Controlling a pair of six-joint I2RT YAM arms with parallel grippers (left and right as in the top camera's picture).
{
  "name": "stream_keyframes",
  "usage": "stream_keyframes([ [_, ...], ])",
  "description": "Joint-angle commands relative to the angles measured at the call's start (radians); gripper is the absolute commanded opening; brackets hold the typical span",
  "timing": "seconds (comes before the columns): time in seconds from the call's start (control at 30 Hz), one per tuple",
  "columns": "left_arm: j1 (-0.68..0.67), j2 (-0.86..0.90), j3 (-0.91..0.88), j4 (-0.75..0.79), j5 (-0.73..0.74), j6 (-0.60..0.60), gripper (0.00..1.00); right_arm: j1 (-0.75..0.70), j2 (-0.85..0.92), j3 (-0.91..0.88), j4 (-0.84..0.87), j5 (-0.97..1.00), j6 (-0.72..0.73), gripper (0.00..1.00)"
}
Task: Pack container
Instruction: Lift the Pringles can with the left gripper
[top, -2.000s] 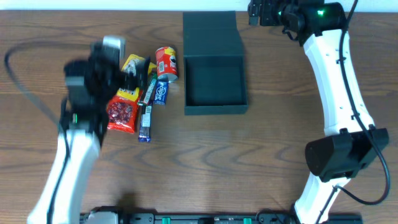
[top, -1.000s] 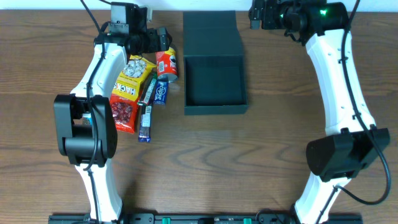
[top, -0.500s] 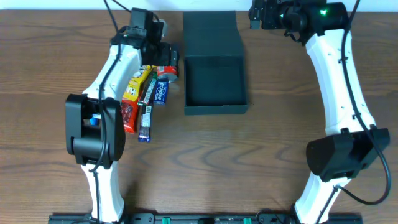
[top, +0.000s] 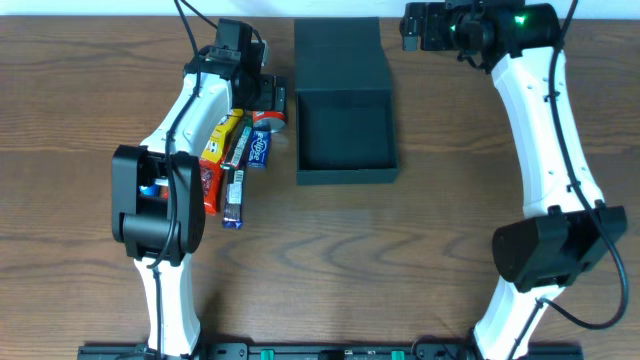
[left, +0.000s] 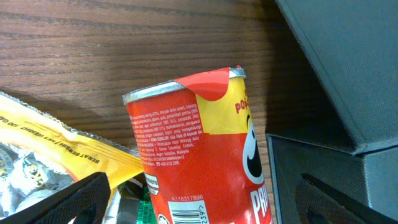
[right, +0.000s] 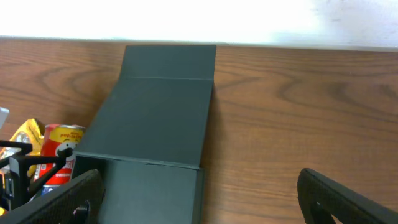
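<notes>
Nearest the arm bases, the wooden table (top: 400, 260) is bare. Further out on the left lies a cluster of snacks: a blue bar (top: 233, 196) lies lengthwise, with a red packet (top: 207, 186) just beside it on the left. A yellow packet (top: 222, 134) and a small blue packet (top: 258, 149) lie just beyond. The container (top: 346, 176) sits centre-far, just right of this cluster, with its cavity exposed. Its lid (top: 340, 55) is folded back flat toward the far edge. A red can (left: 199, 162) lies close against the container's left wall, at the far end of the snack cluster. The left gripper (top: 270, 97) is positioned directly over this can with its jaws spread wide. In the left wrist view its fingers (left: 62, 202) stand either side of the can. Whether they touch it cannot be determined. The right gripper (top: 408, 27) is at the far edge, just beside the lid's right far corner. Its jaws are spread wide and hold nothing.
</notes>
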Motion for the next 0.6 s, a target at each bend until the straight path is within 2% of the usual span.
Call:
stream_keyframes([
  [0.0,0.002,0.026,0.012,0.001,-0.014,-0.008,0.96,0.01,0.009,-0.003,-0.001,-0.006,-0.014,0.99],
  [0.33,0.002,0.064,0.012,0.021,0.021,-0.008,1.0,0.01,0.009,-0.003,0.0,-0.006,-0.015,0.99],
  [0.37,0.002,0.069,0.012,0.022,0.026,-0.008,0.95,0.01,0.009,-0.003,0.0,-0.006,-0.015,0.99],
  [0.57,0.002,0.078,0.012,0.052,0.056,-0.008,0.92,0.01,0.009,-0.003,0.002,-0.006,-0.015,0.99],
])
